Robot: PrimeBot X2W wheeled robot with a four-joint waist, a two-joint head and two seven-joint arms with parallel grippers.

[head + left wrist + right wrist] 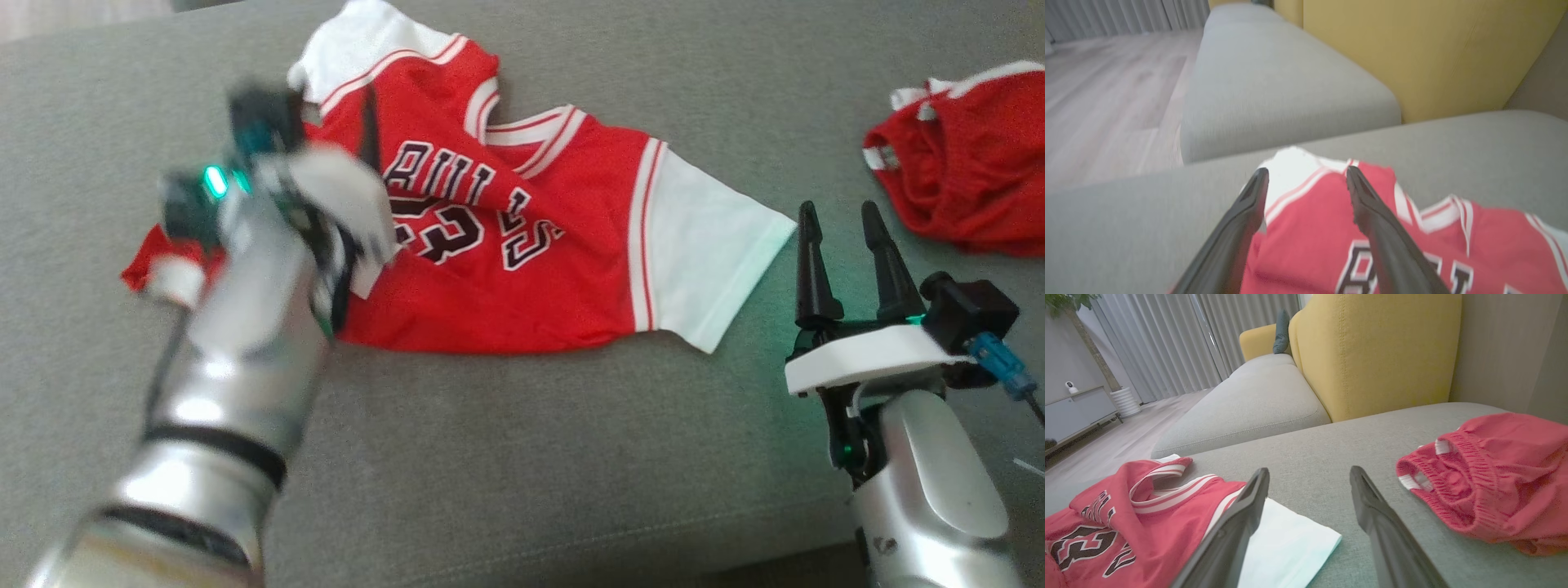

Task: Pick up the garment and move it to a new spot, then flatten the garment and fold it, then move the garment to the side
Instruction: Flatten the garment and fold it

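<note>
Apparently relocated, the jersey [522, 245] lies rumpled mid sofa cushion [506, 457]. The left gripper [1306, 171] hangs spread and empty over its ten o'clock sleeve, the right gripper [839, 211] likewise at four o'clock; flattening, folding and shifting aside are left.

I read this as a home living room. Landmark: long grey fabric sofa [1274, 404] with a mustard-yellow upholstered backrest [1380, 355] and a teal cushion [1282, 332] at its far end. Beyond the sofa: floor-length pale pleated curtains [1167, 343], pale wood-plank floor [1122, 441], low grey sideboard [1077, 412], tree in a white ribbed pot [1124, 402]. On the sofa: red-and-white basketball jersey [506, 245], red elastic-waist shorts [971, 163].
</note>
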